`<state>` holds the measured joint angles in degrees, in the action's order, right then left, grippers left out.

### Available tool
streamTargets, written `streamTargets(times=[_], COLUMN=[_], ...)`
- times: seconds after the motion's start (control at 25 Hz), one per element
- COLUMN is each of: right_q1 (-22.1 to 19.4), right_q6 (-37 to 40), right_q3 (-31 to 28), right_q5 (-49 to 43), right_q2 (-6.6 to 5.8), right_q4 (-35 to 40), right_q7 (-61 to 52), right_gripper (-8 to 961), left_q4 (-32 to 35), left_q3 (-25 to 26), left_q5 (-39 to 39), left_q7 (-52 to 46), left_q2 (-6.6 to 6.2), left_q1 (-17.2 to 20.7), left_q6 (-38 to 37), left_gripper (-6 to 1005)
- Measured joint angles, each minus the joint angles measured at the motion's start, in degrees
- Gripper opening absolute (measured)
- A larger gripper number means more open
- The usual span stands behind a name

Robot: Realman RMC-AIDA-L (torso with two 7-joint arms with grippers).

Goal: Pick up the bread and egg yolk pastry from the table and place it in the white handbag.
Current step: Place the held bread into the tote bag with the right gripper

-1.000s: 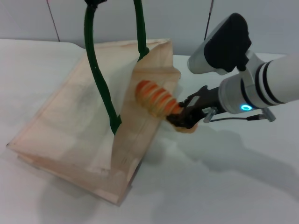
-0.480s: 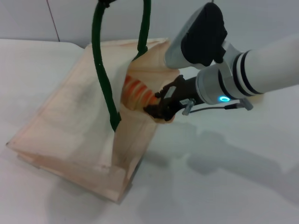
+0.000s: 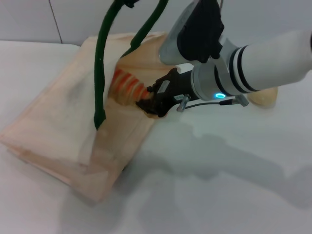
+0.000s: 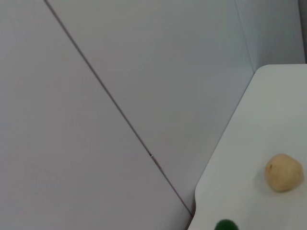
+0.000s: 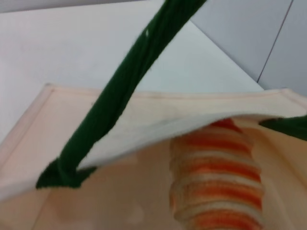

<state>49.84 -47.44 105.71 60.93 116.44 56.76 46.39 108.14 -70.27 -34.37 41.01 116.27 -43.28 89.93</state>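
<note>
Gripping bread (image 3: 126, 86), right gripper (image 3: 146, 103) jaws clenched inside white handbag (image 3: 63, 112) mouth.

1. the bread (image 3: 126, 86) is pale tan with orange-red crosswise stripes
2. the white handbag (image 3: 63, 117) is cream, with dark green handles (image 3: 100, 73)
3. the egg yolk pastry (image 4: 284, 172) is plain pale yellow-beige
4. the table (image 3: 219, 170) is white

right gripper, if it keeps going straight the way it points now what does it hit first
Probably the inside of the white handbag. The right gripper holds the bread pointed into the bag's open mouth; how deep the far fabric lies is unclear.
</note>
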Motion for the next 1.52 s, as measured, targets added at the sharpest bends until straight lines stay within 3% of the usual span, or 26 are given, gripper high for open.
streamTargets(times=[0.6,0.84,1.16,1.52], right_q1=[3.16,3.11,4.35,4.90], right_q6=[3.82,4.48,7.12,7.25], right_q3=[0.33,0.86,5.82,6.22], right_q5=[0.00,0.00,2.91,4.03], right_q2=[0.05,0.13,0.28,0.28], right_q4=[-9.44,-10.01,-9.99,-9.99], right_q7=[-0.46,-0.20,-0.17,-0.15], right_gripper=[324,312,307,300], left_q4=[0.47,0.58,0.59,0.10], left_q3=[-2.10,-2.16,-4.06,-4.81], left_q5=[-0.97,-1.61,-1.78,-1.76], left_q7=[-1.64,-2.03,-2.26,-2.26], left_q2=[0.01,0.01,0.01,0.01], left_q1=[-0.58,-0.51,-0.64,-0.50], left_q6=[-0.39,-0.69,-2.09,-3.19], left_gripper=[123,123,122,122])
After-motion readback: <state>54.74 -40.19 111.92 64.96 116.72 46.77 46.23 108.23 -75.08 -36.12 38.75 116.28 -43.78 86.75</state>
